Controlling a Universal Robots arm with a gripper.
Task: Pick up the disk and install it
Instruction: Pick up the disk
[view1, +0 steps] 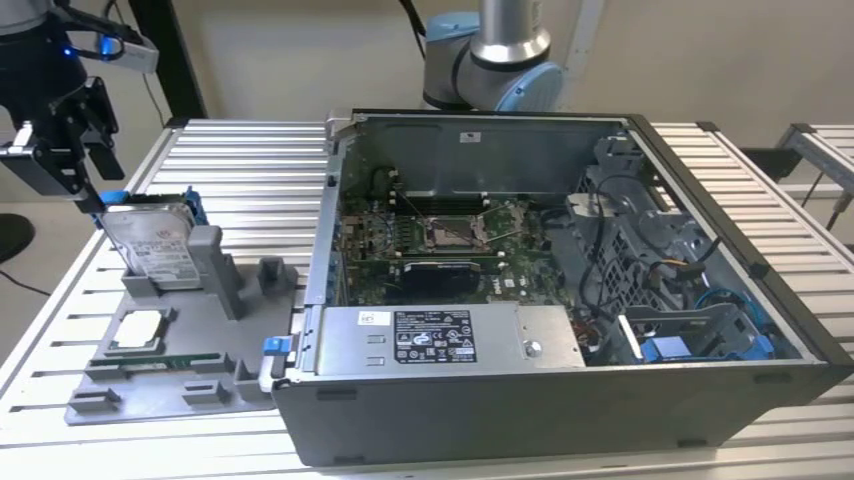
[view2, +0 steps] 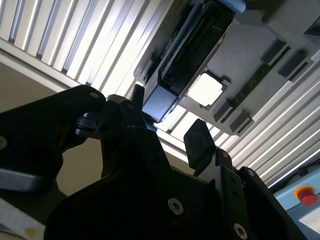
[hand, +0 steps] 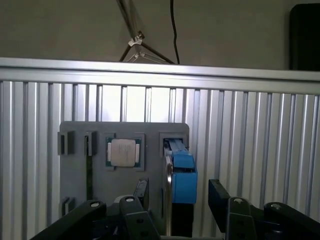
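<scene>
Beige wall behind, ribbed metal table (view1: 240, 160) below, and on it an open computer case (view1: 534, 410) with the arm's base (view1: 497, 62) at its far side. On labels: the disk (view1: 150, 245) shows a white printed label, and the silver box (view1: 447, 338) at the near end of the case carries a white sticker; I can't read the print on either from here. On containers: the case holds a green circuit board (view1: 427, 240), loose cables and a blue part (view1: 667, 349) in the bay at the exterior view's right. Beside the case, on the exterior view's left, a grey holder (view1: 187, 385) has the disk in an upright slot, a square silver chip (view1: 140, 330) in a recess and a thin green strip (view1: 154, 362) in a groove. The disk stands on edge in that slot, labelled face toward the exterior camera, long axis apparently running upward with a slight lean, and its blue frame on top. My gripper (view1: 80, 175) hangs just above that top edge. In the first wrist view the gripper (hand: 179, 189) has its fingers (hand: 217, 197) spread wide, one on each side of the blue frame, clear of it. The second wrist view shows the gripper (view2: 167, 112) the same way, the blue end of the disk (view2: 160, 100) in the gap, nothing pinched.
</scene>
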